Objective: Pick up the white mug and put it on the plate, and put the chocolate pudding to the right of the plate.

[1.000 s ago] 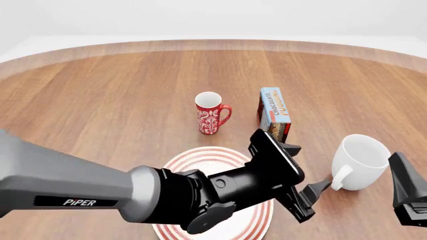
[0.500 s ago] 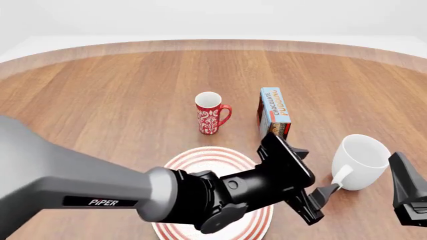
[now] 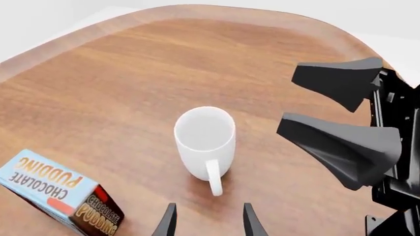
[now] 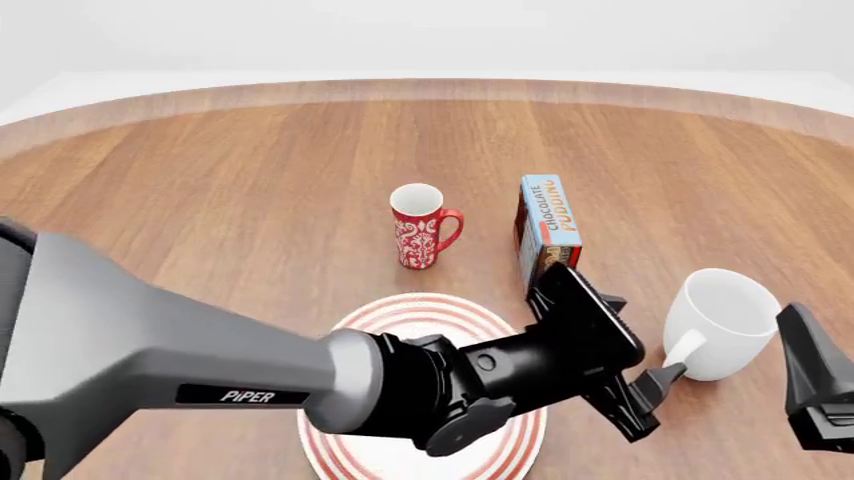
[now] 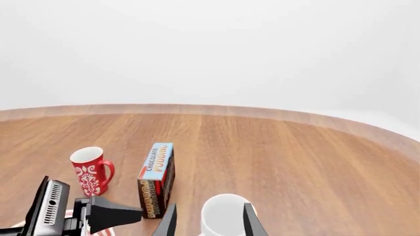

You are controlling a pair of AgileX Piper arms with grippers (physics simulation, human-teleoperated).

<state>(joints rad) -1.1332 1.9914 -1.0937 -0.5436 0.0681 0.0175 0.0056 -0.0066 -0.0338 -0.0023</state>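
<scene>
My left gripper (image 4: 654, 392) had its jaws parted and empty, reaching across the lower middle of the front view with its fingertips right at the handle of the white mug (image 4: 718, 322) but, as far as I could tell, not closed on anything. In the left wrist view the handle pointed toward the bottom of the picture, with my fingertips (image 3: 169, 222) off to the right of the mug. My right gripper (image 5: 208, 221) was spread too, holding nothing; it sat at the lower right edge of the front view, just beside the mug.

I judged nothing was finished. The mug stood upright on the table (image 4: 240, 200) at lower right, well clear of the plate (image 4: 400, 318), which lay at bottom centre, mostly hidden under my left arm and bare where I could see it. The chocolate pudding (image 4: 549, 228) stood upright above and right of the plate, near the red mug (image 4: 422, 226). Both placements were still ahead: the grasp and lift of the mug first, I reckoned, then the box.
</scene>
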